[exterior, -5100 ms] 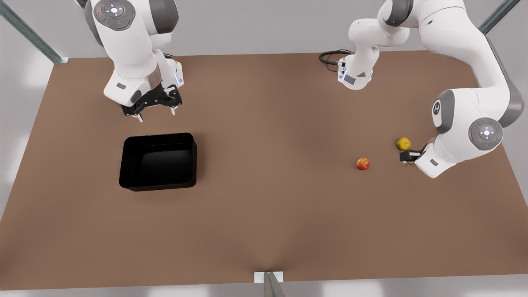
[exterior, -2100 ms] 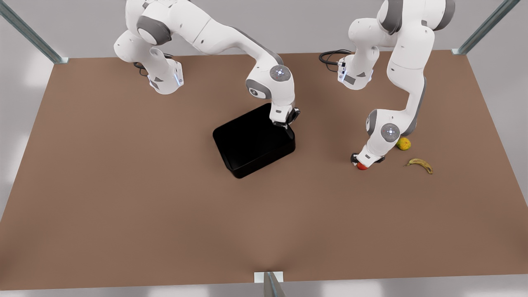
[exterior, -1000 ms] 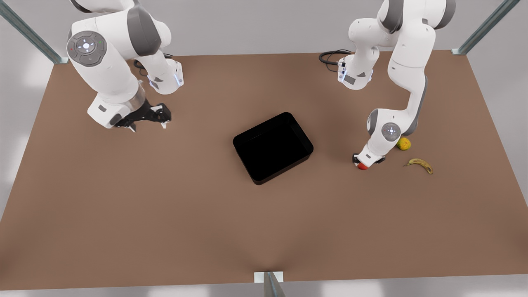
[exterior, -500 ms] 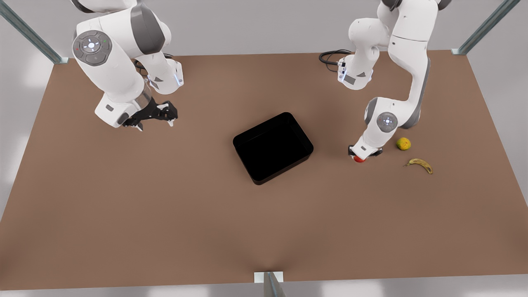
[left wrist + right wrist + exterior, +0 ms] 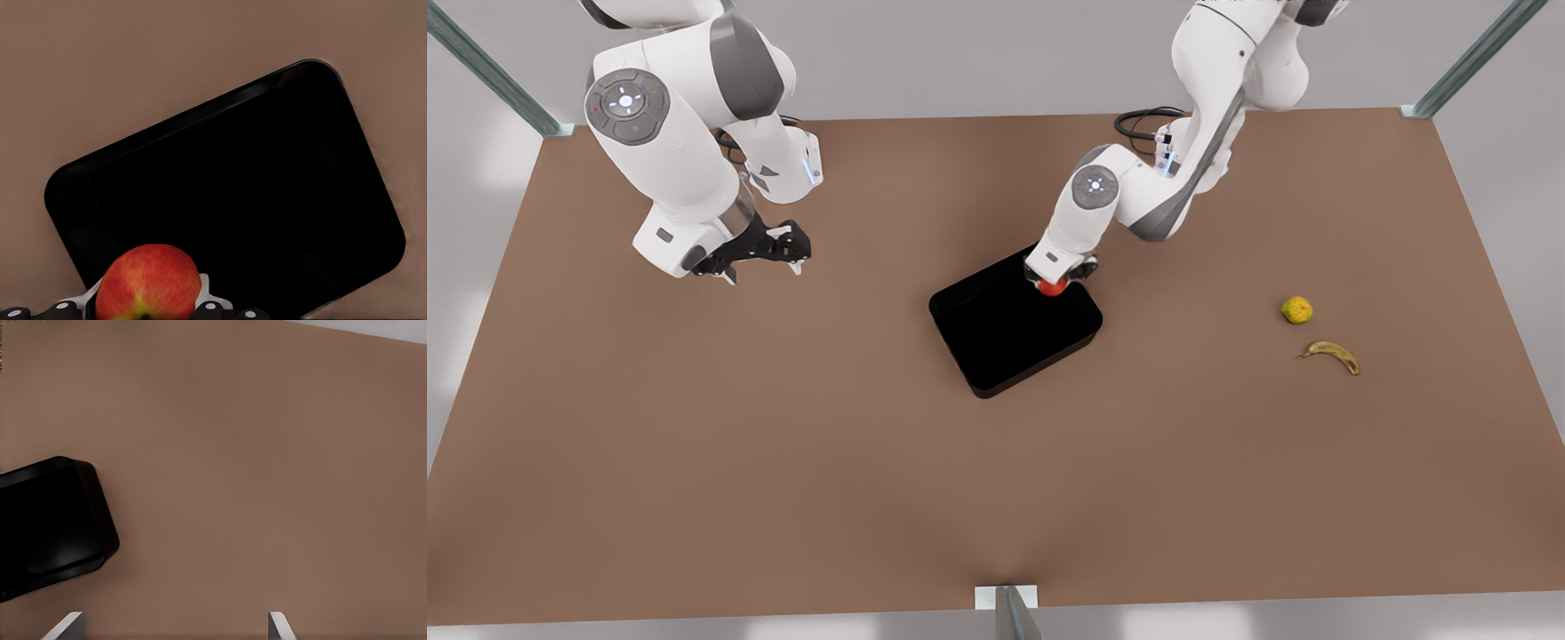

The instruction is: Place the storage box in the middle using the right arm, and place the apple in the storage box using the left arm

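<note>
The black storage box [image 5: 1005, 342] sits at an angle in the middle of the brown table. My left gripper [image 5: 1055, 283] hangs over the box's far corner on the front view's right, shut on the red apple [image 5: 1052, 286]. In the left wrist view the apple [image 5: 148, 283] sits between the fingertips [image 5: 208, 305], with the open box [image 5: 267, 187] below it. My right gripper [image 5: 763, 270] waits open and empty above the table at the front view's left. The right wrist view shows its fingertips [image 5: 67, 627] spread wide, with a corner of the box [image 5: 47, 527] off to one side.
A yellow-green round fruit [image 5: 1296, 309] and a banana [image 5: 1331, 355] lie on the table at the front view's right. A black cable [image 5: 1138, 124] loops at the far edge by the arm base. A metal post [image 5: 1007, 606] stands at the near edge.
My left gripper lifted the apple off the table and carried it toward the front view's left, to above the box's corner. The right arm and the box stayed put over the last second.
</note>
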